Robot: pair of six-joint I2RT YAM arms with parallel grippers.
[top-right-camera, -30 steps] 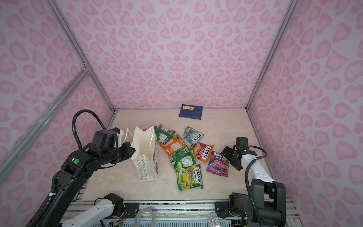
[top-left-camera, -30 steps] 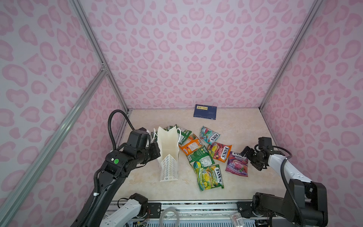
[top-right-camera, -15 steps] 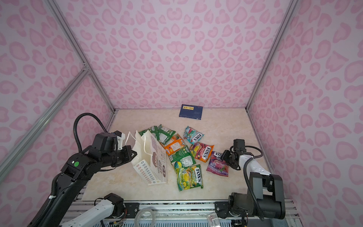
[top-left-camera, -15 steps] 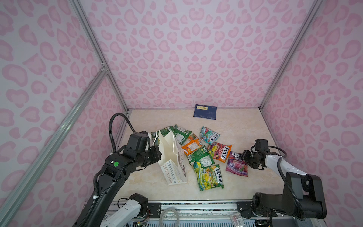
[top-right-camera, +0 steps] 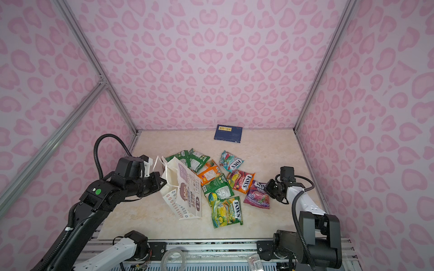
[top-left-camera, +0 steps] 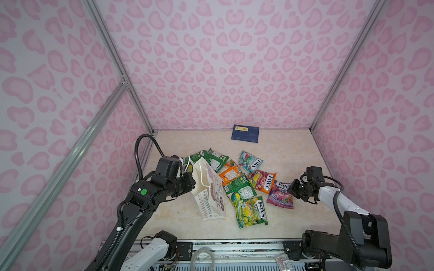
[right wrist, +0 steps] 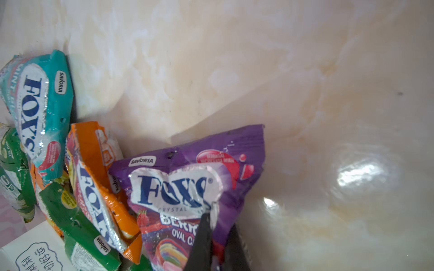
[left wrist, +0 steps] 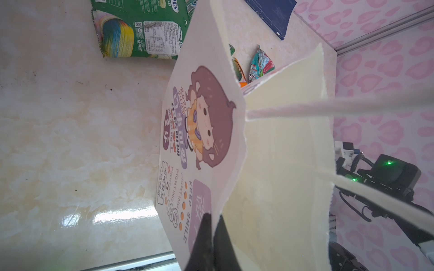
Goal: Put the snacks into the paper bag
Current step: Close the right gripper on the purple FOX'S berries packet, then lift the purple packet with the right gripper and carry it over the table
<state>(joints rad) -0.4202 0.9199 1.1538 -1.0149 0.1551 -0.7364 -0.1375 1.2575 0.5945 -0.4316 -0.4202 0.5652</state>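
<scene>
The white paper bag (top-left-camera: 207,194) (top-right-camera: 186,191) stands tilted at the left, its cartoon side facing the snacks. My left gripper (top-left-camera: 191,181) (left wrist: 215,225) is shut on the rim of that printed wall, and the cream inside of the bag (left wrist: 281,164) shows beside the fingers. Several snacks lie flat to the right of the bag. Among them are a yellow-green pouch (top-left-camera: 251,211), an orange-red pouch (top-left-camera: 261,180) and a teal pouch (top-left-camera: 250,162). My right gripper (top-left-camera: 292,188) (right wrist: 219,225) is shut on the right edge of the purple pouch (top-left-camera: 280,196) (right wrist: 187,187), low over the floor.
A dark blue card (top-left-camera: 245,133) lies by the back wall. Green pouches (top-left-camera: 216,158) sit behind the bag, and a green (top-left-camera: 239,188) and an orange one (top-left-camera: 230,172) lie against its right side. Pink walls enclose the floor on three sides.
The right gripper has moved in to the purple pouch and shut on its edge. The bag has tipped from upright to leaning, still held by the left gripper.
</scene>
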